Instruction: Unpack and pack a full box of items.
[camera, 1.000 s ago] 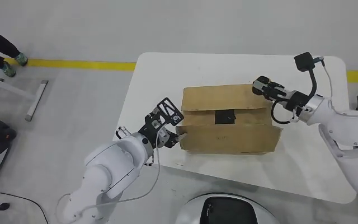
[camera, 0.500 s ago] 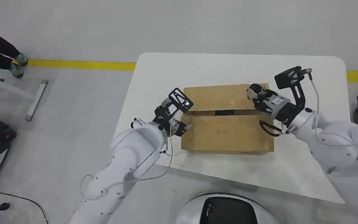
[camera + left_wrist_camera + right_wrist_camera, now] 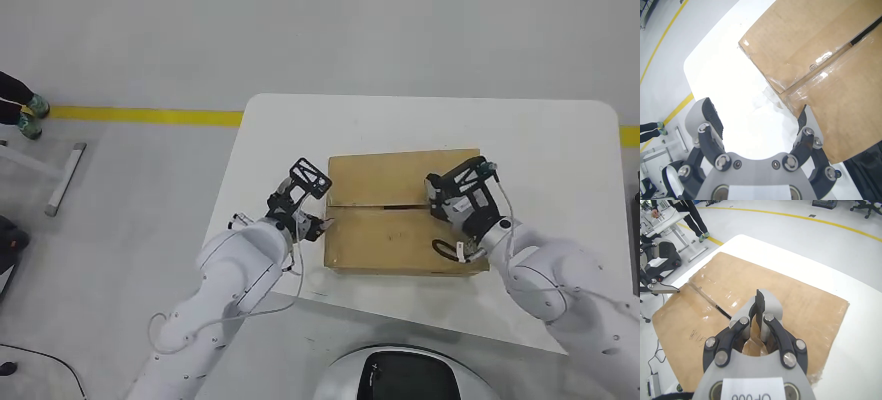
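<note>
A brown cardboard box (image 3: 390, 180) lies in the middle of the white table (image 3: 560, 130), both top flaps folded flat with a narrow dark slit along the seam. My left gripper (image 3: 315, 222) stands open at the box's left end. In the left wrist view, one of the left gripper's (image 3: 757, 117) fingertips (image 3: 802, 118) touches the edge of the taped near flap of the box (image 3: 810, 37). My right gripper (image 3: 440, 200) is shut with nothing in it, over the right part of the lid. In the right wrist view this gripper (image 3: 758, 302) hovers just above the box (image 3: 791, 298).
Bare table (image 3: 725, 75) spreads left of the box, and more lies behind and to the right of it. A scrap of clear tape (image 3: 772, 94) lies by the box's corner. A desk leg (image 3: 65, 180) stands on the floor to the left.
The raised flaps have come down flat and the opening has closed to a slit. The right gripper moved from the box's right end onto the lid. The left gripper shifted along the left end.
</note>
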{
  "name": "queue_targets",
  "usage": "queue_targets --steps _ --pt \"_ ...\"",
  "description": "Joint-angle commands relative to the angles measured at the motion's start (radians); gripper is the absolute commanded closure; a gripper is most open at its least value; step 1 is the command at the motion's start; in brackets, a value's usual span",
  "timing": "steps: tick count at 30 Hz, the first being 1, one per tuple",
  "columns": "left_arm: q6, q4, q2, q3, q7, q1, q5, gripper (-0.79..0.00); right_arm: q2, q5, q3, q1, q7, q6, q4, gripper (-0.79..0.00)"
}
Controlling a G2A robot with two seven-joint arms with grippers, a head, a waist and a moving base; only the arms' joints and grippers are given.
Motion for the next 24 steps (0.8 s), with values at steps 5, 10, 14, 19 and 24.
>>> queue_targets --steps 5,10,14,19,24 --pt "0.027 -0.010 -0.001 -0.027 -0.018 0.018 0.035 -0.785 -0.010 -0.045 -0.018 -0.006 -0.021 0.012 0.007 0.000" --pt "0.043 -0.080 0.004 -0.100 -0.017 0.050 -0.005 -0.785 -0.017 -0.037 -0.019 -0.005 -0.015 0.010 0.015 0.000" --pt "0.030 -0.142 0.012 -0.160 -0.039 0.086 -0.007 -0.785 -0.022 -0.033 -0.015 -0.006 -0.010 0.009 0.016 0.000" --pt "0.049 -0.139 0.021 -0.223 -0.049 0.150 0.037 -0.785 -0.029 -0.045 -0.015 -0.008 -0.009 0.007 0.018 0.000" --pt "0.031 -0.080 0.022 -0.222 0.042 0.197 0.098 -0.785 -0.036 -0.048 -0.016 -0.010 -0.005 0.006 0.021 0.000"
